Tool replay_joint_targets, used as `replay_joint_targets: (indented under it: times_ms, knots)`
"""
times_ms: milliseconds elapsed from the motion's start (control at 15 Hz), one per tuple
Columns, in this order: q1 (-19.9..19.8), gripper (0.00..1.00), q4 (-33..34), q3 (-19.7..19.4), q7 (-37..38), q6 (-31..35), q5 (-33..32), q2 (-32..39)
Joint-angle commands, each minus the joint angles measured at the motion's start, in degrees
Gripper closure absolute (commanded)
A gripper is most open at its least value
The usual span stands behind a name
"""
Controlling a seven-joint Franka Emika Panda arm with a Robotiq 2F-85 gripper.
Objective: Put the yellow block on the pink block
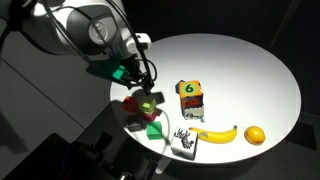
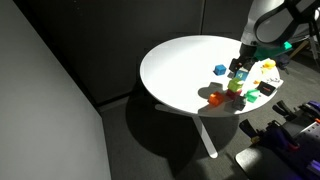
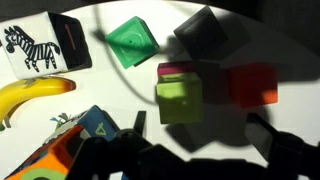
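Observation:
The yellow block (image 3: 179,100) sits on top of the pink block (image 3: 176,70); only a thin magenta strip of the pink one shows behind it in the wrist view. My gripper (image 3: 200,135) is open and empty just above the stack, with one dark finger on each side and neither touching it. In both exterior views the gripper (image 1: 146,86) (image 2: 240,68) hovers over the yellow block (image 1: 150,103) (image 2: 236,87) near the table's edge.
An orange-red cube (image 3: 253,84), a gray cube (image 3: 207,32) and a green cube (image 3: 131,42) lie close around the stack. A zebra block (image 3: 40,45), a banana (image 3: 30,95) and the larger "6" cube (image 1: 190,97) are nearby. A yellow fruit (image 1: 255,135) lies on the round white table (image 1: 240,60).

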Motion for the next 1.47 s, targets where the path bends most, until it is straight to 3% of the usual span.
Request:
replay_joint_targets:
  times_ms: [0,533,1400]
  knots:
    - [-1.8,0.00,0.2,1.7,1.0,-7.6,1.9,-5.2]
    - [-3.9,0.00,5.2,3.1,2.4,-20.1,2.2,-10.7]
    - [-4.3,0.00,7.3,5.1,2.5,-29.5,2.4,-19.6]
